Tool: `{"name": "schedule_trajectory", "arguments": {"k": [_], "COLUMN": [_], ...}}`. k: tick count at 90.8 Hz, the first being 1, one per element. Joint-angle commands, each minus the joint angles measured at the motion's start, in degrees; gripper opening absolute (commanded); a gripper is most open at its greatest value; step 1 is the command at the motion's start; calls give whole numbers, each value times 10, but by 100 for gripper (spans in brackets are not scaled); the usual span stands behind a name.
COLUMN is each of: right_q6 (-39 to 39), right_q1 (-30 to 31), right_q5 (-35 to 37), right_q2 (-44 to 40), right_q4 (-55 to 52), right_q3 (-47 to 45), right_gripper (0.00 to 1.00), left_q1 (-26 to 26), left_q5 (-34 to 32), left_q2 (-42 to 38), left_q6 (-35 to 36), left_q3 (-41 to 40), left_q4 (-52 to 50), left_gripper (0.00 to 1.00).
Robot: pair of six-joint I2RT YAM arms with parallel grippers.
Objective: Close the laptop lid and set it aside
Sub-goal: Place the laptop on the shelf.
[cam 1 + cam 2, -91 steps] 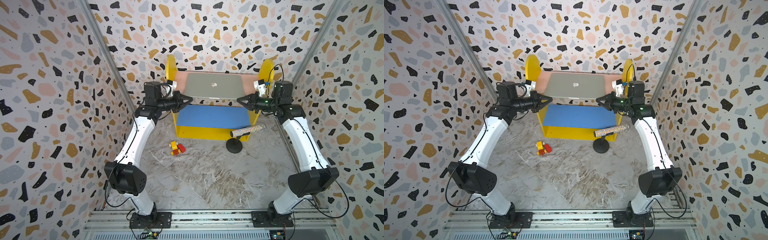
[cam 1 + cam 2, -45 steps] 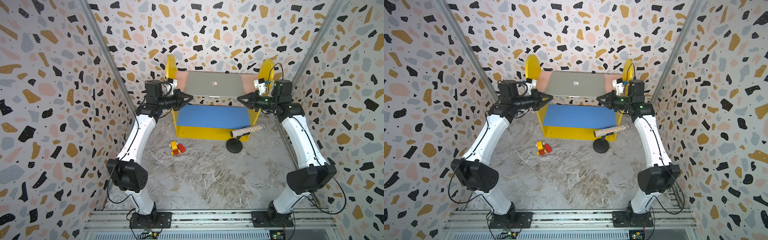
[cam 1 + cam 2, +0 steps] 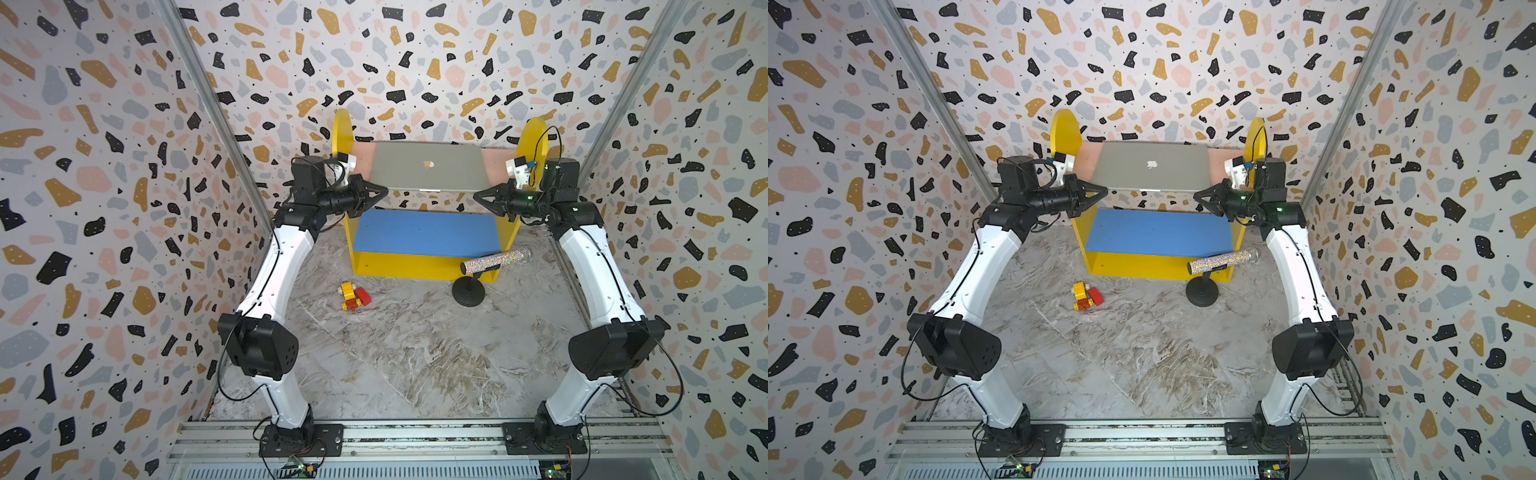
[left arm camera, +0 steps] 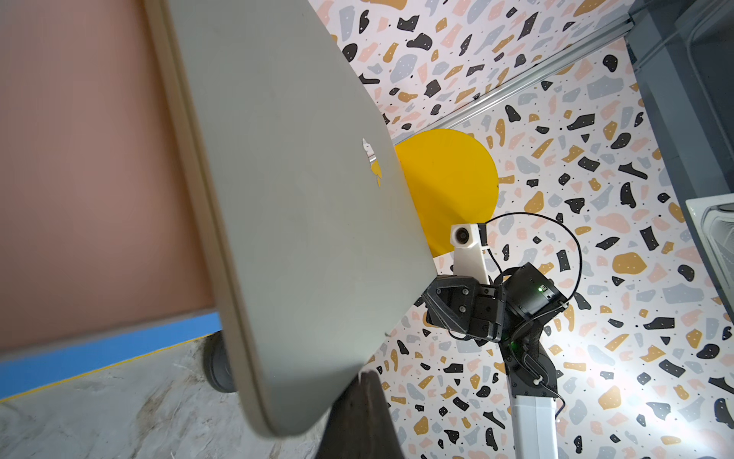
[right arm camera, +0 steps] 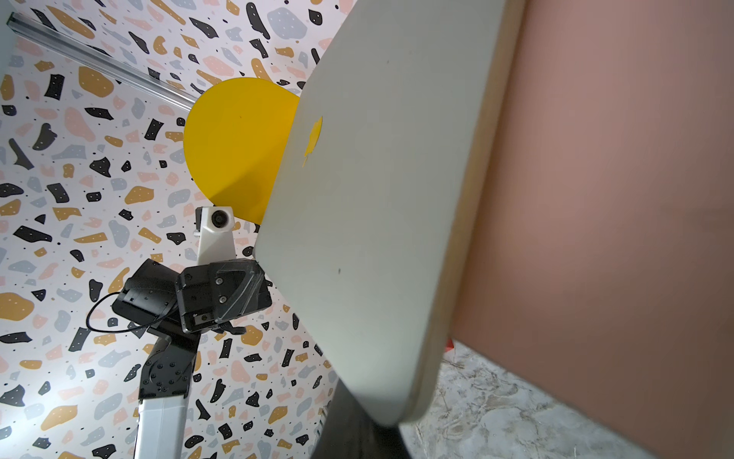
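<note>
Touching laptop (image 3: 428, 176), perhaps: left tool (image 3: 385, 191), right tool (image 3: 475, 194).

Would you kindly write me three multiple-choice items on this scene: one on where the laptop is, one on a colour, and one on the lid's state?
1. The laptop is: A on the pink top shelf; B on the floor; C leaning against the back wall.
2. The lower shelf is: A green; B blue; C red.
3. The laptop lid is: A upright; B half open; C shut flat.

Answers: 1 A, as pink board shows at either side of it in both top views. 2 B, as its top is plain blue. 3 C, as the logo faces up and the wrist views show no gap beneath the lid.
</note>
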Motion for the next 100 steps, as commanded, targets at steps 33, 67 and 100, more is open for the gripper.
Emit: {"name": "schedule_trajectory", "arguments": {"k": [33,67,100], "right_q6": [5,12,15], "right_q1": [-11,-11,-11], "right_q5": [-5,-8,-9], "right_q2": [17,24,20], "right_q4": [7,9,11], "right_q3": [50,58,55], "right_gripper": [0,0,0], "left_q1": [1,0,0], "left_q5": [-2,-5,-10], "left_q2": [36,52,53], "left_q6": [4,6,12], "left_q3": [64,88,100], "left_q4": [-9,-21,-34], "left_gripper": [0,0,0]}}
